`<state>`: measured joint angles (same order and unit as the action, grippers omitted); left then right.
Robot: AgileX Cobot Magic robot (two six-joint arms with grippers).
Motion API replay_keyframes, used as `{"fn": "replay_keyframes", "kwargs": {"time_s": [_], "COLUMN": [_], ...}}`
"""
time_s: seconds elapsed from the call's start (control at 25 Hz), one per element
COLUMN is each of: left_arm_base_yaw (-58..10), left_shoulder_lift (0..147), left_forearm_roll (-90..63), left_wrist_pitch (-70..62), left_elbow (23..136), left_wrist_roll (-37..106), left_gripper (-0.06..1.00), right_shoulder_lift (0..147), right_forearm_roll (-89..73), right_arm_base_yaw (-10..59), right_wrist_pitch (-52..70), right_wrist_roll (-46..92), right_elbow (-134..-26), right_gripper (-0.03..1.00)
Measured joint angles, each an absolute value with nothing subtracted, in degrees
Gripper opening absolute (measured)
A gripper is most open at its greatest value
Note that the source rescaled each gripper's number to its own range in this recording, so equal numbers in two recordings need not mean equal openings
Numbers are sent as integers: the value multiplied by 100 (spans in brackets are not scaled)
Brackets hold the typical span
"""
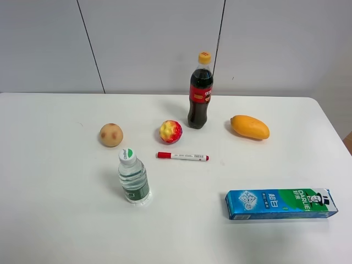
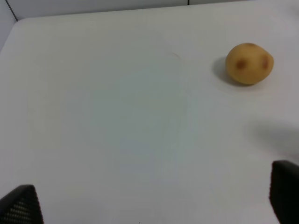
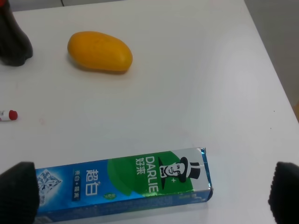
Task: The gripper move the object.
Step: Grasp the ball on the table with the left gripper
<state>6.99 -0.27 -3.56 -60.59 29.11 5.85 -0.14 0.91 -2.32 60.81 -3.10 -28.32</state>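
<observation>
The left jaws stand spread wide, their dark tips at either side of the wrist view, with only bare white table point(image 2: 117, 130) showing between them. A tan ball with reddish spots point(image 2: 249, 64) lies beyond them.

The right jaws are spread just as wide. A blue and green cardboard toothpaste box point(image 3: 126, 179) lies between their tips, by the table's near right corner. A smooth orange mango point(image 3: 99, 51) rests farther toward the far edge.

The bumpy red and yellow fruit-like ball point(image 1: 171, 131) sits about mid-table, toward the far edge, just beside a dark cola bottle with a yellow cap point(image 1: 200, 93). A red-capped white marker point(image 1: 182, 156) lies on its near side, and a clear water bottle with a green label point(image 1: 133, 179) stands closer to the near edge.
</observation>
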Motion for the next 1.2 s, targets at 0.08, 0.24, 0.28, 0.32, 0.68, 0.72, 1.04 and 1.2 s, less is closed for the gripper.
{"fn": "replay_keyframes", "kwargs": {"time_s": [0.08,0.24,0.28,0.32,0.68,0.72,1.04,1.2], "left_arm_base_yaw": [699,699,699,699,699,699,699,699], "left_shoulder_lift": [-27,-27,-27,-27,-27,-27,-27,91], "left_forearm_roll": [-356,-356,-356,-356,-356,-356,-356,-356], "left_wrist_pitch": [-6059,-6059,-6059,-6059,-6059,-6059,-6059,-6065], "left_elbow": [2911,2911,2911,2911,2911,2911,2911,2970], "left_wrist_roll": [583,583,583,583,583,583,583,583], "left_gripper": [99,99,99,99,99,99,99,99], "right_shoulder_lift": [-14,-14,-14,-14,-14,-14,-14,-14], "right_forearm_roll": [91,91,91,91,91,91,91,91], "right_arm_base_yaw": [-232,-232,-232,-232,-232,-232,-232,-232], "right_wrist_pitch": [6081,6081,6081,6081,6081,6081,6081,6081], "right_wrist_roll": [-310,-310,-310,-310,-310,-310,-310,-310], "right_elbow": [-2832,-2832,-2832,-2832,-2832,-2832,-2832,-2832], "right_gripper": [100,100,100,100,100,100,100,100]}}
